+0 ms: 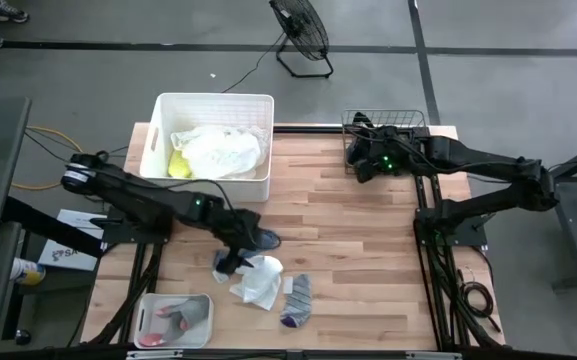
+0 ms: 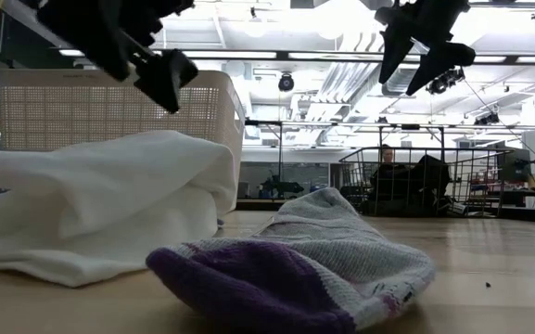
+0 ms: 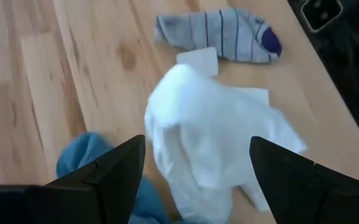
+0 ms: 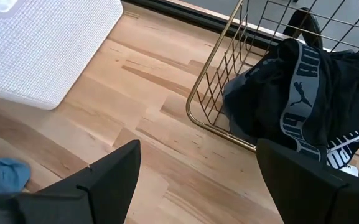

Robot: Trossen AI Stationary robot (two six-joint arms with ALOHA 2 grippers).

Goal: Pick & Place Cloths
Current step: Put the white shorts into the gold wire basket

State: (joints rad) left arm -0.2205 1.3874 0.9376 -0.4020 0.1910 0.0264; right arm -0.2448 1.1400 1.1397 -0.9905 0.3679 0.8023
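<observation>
Above the white cloth (image 3: 213,134) on the desk (image 1: 368,250), left gripper (image 3: 195,171) jaws spread, right gripper (image 4: 198,180) jaws spread beside wire basket (image 4: 254,81)

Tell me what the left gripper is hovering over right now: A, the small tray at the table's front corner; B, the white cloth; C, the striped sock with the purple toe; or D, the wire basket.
B: the left wrist view shows the left gripper open with the white cloth directly between its fingers, the striped sock lying beyond it.
</observation>
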